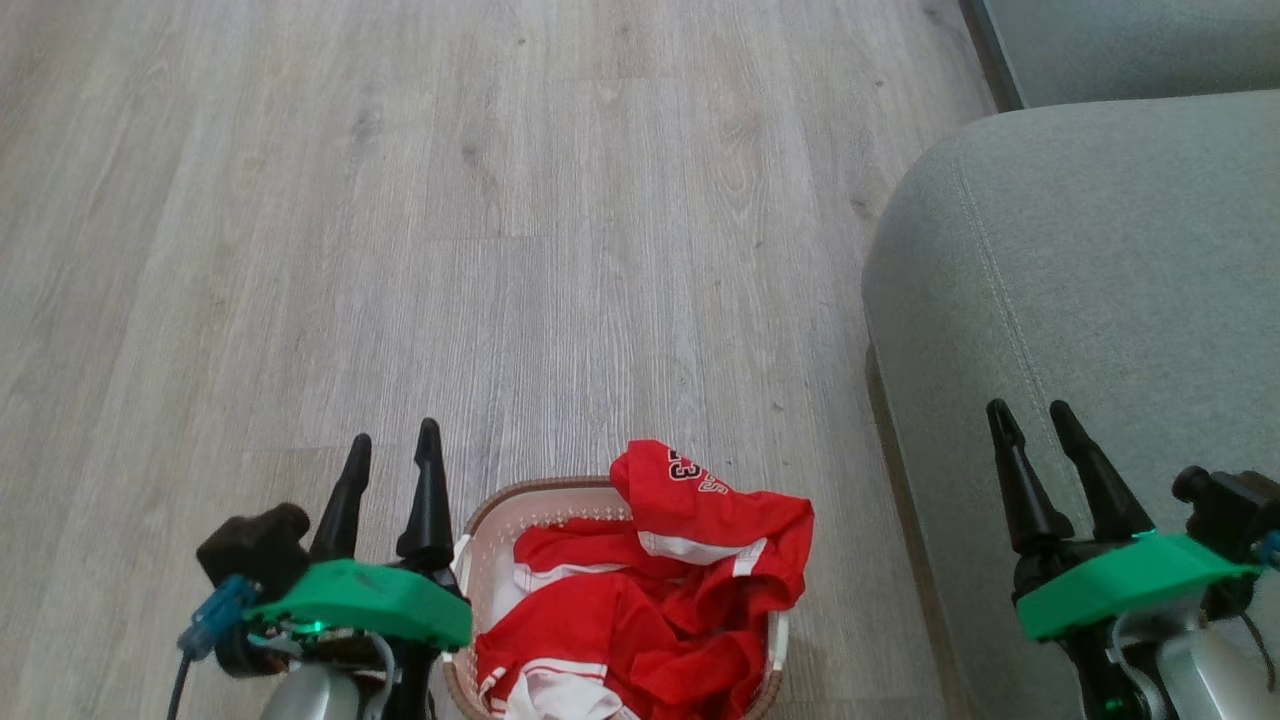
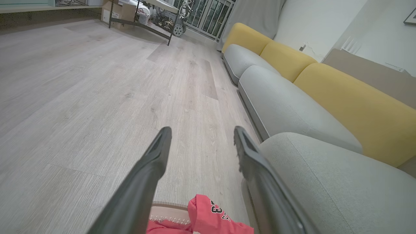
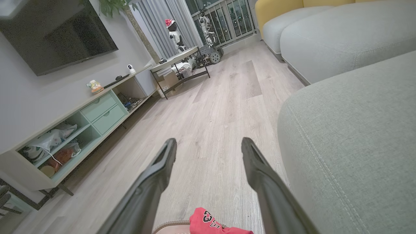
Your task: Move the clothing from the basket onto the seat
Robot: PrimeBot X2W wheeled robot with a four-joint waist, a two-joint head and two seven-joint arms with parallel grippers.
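Observation:
Red clothing with white trim is heaped in the white perforated basket at the bottom middle of the head view; a fold marked "23" rises over its far rim. The grey-green seat fills the right side. My left gripper is open, just left of the basket, holding nothing. Over the seat's front part my right gripper is open and empty. The left wrist view shows my left gripper, the clothing, the basket's rim and the seat. In the right wrist view are my right gripper, the clothing and the seat.
Pale wood floor stretches ahead and to the left. A row of grey cushions with yellow backrests runs along the wall. A low shelf unit under a dark screen and a small table stand at the far side.

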